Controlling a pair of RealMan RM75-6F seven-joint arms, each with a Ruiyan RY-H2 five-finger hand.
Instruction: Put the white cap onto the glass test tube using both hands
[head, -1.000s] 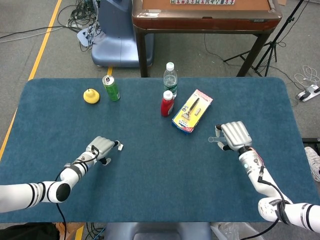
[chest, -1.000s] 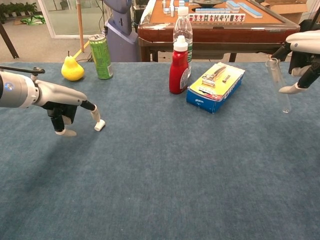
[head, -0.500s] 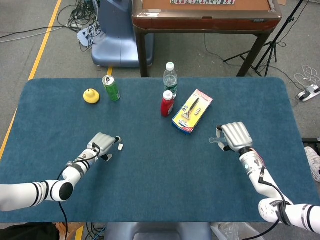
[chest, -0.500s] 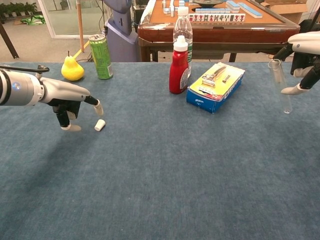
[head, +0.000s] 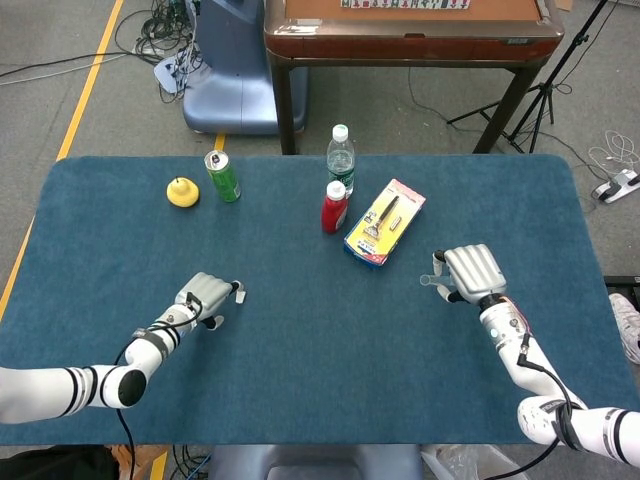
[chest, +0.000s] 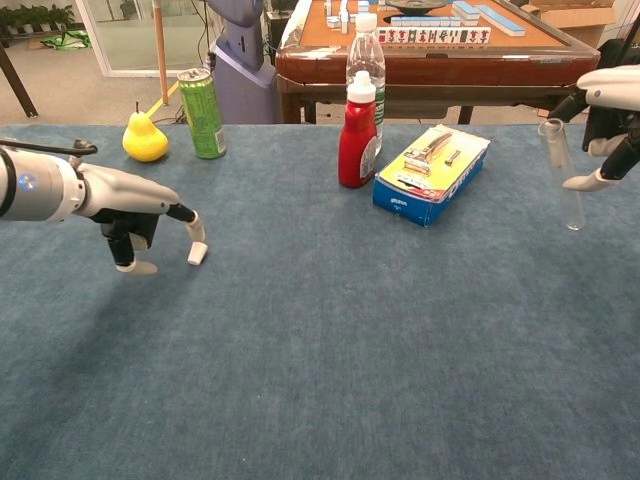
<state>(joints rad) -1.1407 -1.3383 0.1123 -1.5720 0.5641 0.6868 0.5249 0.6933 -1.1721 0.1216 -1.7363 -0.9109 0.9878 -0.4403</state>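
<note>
Your left hand (chest: 140, 215) sits low over the blue table cover (chest: 330, 340) at the left, fingers curled downward, with one fingertip touching the top of the white cap (chest: 197, 254). The cap lies on the cover just right of that hand; in the head view it shows as a small white piece (head: 241, 293) at the fingertips, and it is not pinched, only touched. Your right hand (head: 468, 275) is at the right side of the table, fingers closed around the glass test tube (chest: 560, 172). The tube is held clear of the cover, nearly upright, open end up, well apart from the cap. At the far side of the table, from left to right, stand a yellow pear (chest: 144, 139), a green can (chest: 202, 113), a red bottle (chest: 358, 131) with a clear water bottle (chest: 366, 62) just behind it, and a blue-and-yellow box (chest: 432, 173).
</note>
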